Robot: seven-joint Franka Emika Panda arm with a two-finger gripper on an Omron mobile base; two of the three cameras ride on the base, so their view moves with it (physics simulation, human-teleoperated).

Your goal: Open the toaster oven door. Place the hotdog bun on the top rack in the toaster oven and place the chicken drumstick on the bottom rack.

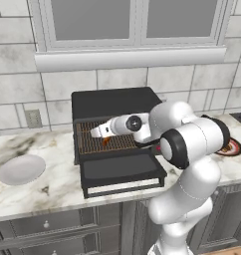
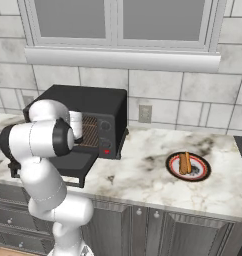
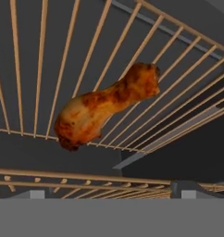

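Chicken drumstick (image 3: pixel 107 105) lies on rack (image 3: pixel 49 60) inside toaster oven (image 1: pixel 112 102), door (image 1: pixel 121 169) down. Pincer (image 1: pixel 103 133) apart, empty. Withdraw straight out, clear of rack wires. Hotdog bun (image 2: pixel 185 162) on plate (image 2: pixel 172 171), counter (image 2: pixel 143 175), right.

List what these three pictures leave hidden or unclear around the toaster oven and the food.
- Claw: in the left base view the arm's wrist hides it inside the toaster oven; the white arm hides it in the right base view.
- Chicken drumstick: the hand view shows it lying on a rack, but not whether top or bottom.
- Hotdog bun: small on its plate in the right base view; the arm partly covers it in the left base view.
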